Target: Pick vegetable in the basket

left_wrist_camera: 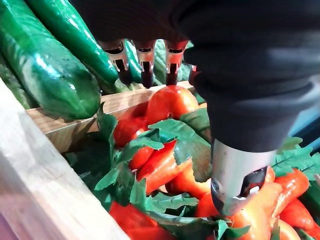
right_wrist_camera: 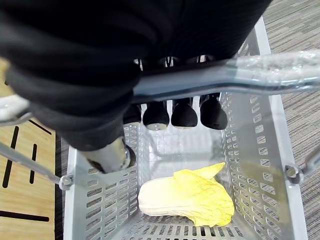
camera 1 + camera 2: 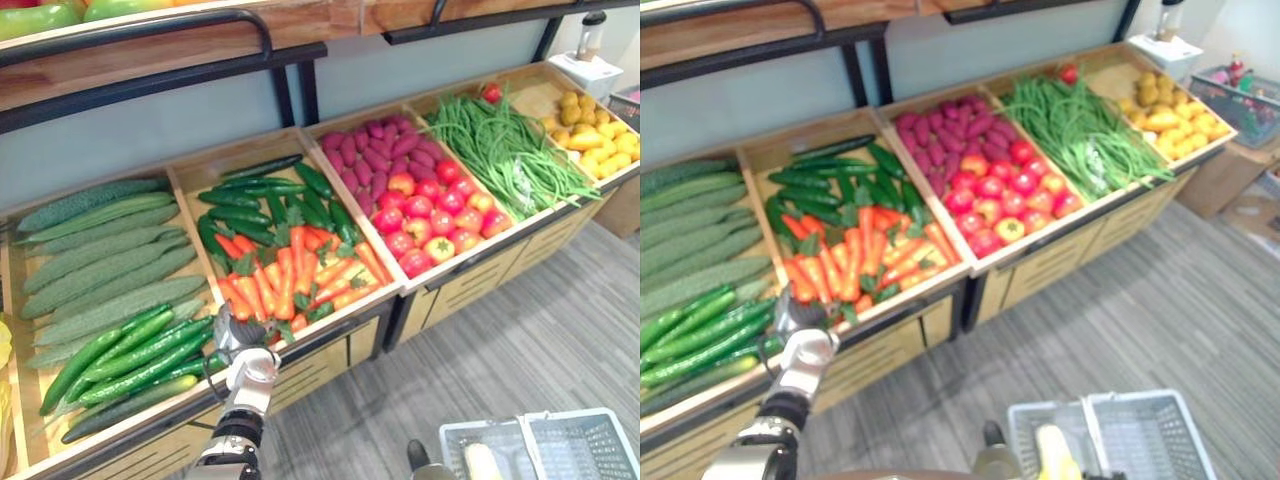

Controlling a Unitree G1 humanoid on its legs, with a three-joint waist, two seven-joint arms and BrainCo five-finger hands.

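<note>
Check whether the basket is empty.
Not empty: a pale yellow leafy cabbage lies on the floor of the grey basket.

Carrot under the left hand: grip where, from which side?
Probably take the carrot by its orange body, clear of the leaves, from above. Carrots lie flat and packed, wooden divider close alongside, so only upper sides are free. The left robot hand hangs open above.

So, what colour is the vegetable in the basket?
The cabbage is pale yellow, whitish at base; right wrist view.
</note>
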